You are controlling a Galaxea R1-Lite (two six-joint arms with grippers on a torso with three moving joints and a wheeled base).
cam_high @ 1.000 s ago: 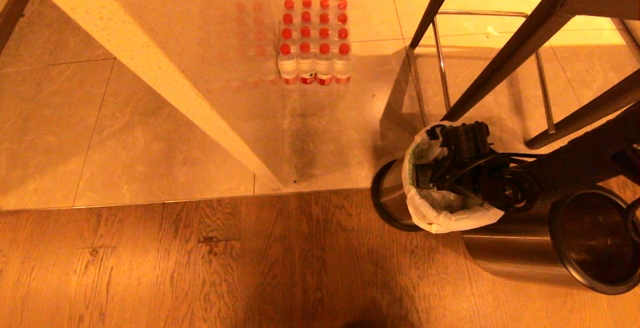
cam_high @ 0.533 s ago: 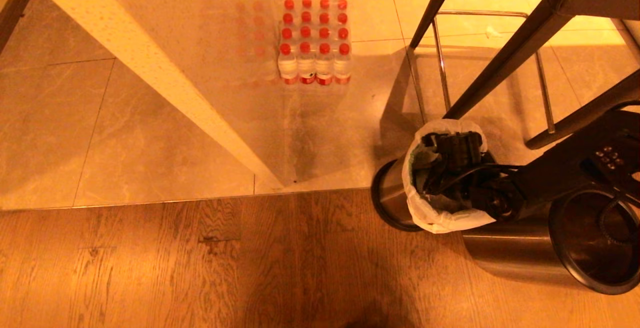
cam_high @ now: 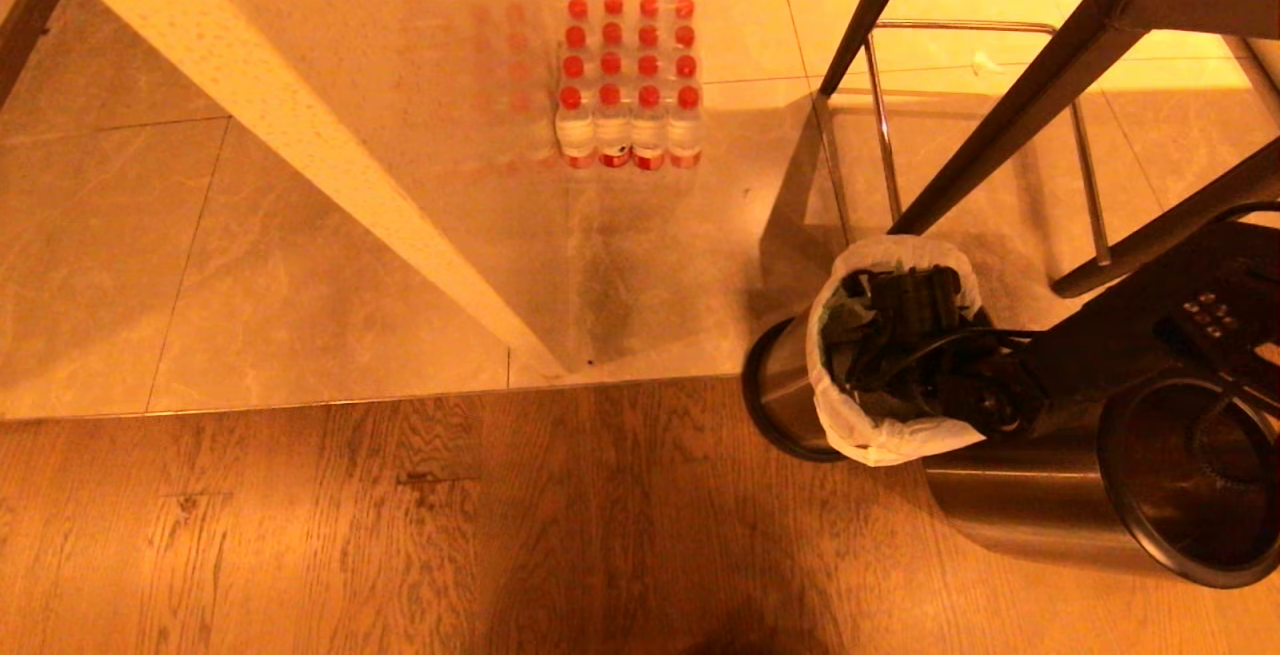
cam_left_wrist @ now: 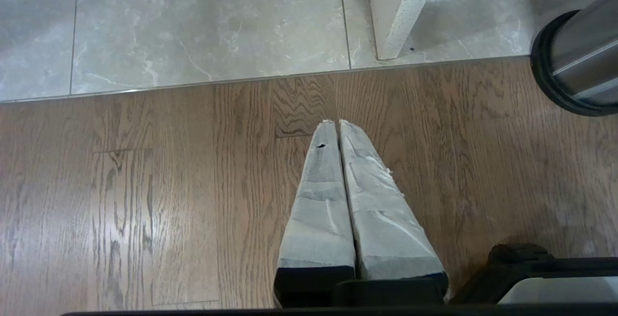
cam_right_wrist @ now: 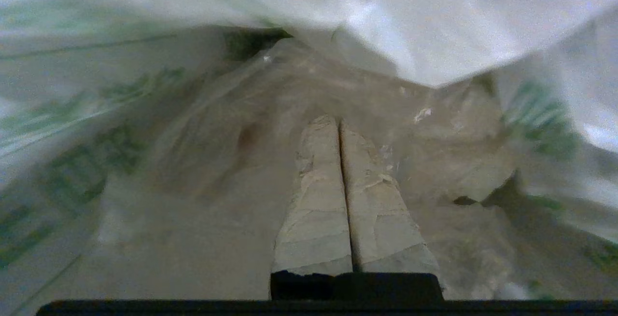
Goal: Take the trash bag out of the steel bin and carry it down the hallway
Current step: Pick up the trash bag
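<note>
My right gripper [cam_right_wrist: 339,122] is pushed down inside the trash bag [cam_high: 885,440], its two taped fingers [cam_right_wrist: 318,195] pressed together with nothing visibly between them. White crinkly plastic with green print surrounds them on every side. The bag lines the steel bin [cam_high: 780,390], its rim folded over the bin's edge. Beside the bin, nearer my arm, stands a second steel bin [cam_high: 1040,515]. My left gripper [cam_left_wrist: 338,123] hangs over the wooden floor [cam_left_wrist: 145,200], fingers together. Farther off stands a pack of red-capped bottles [cam_high: 630,85].

Head view steep down; left wrist faces floor, sharing steel bin [cam_left_wrist: 579,65]; right wrist inside trash bag [cam_right_wrist: 434,26].
</note>
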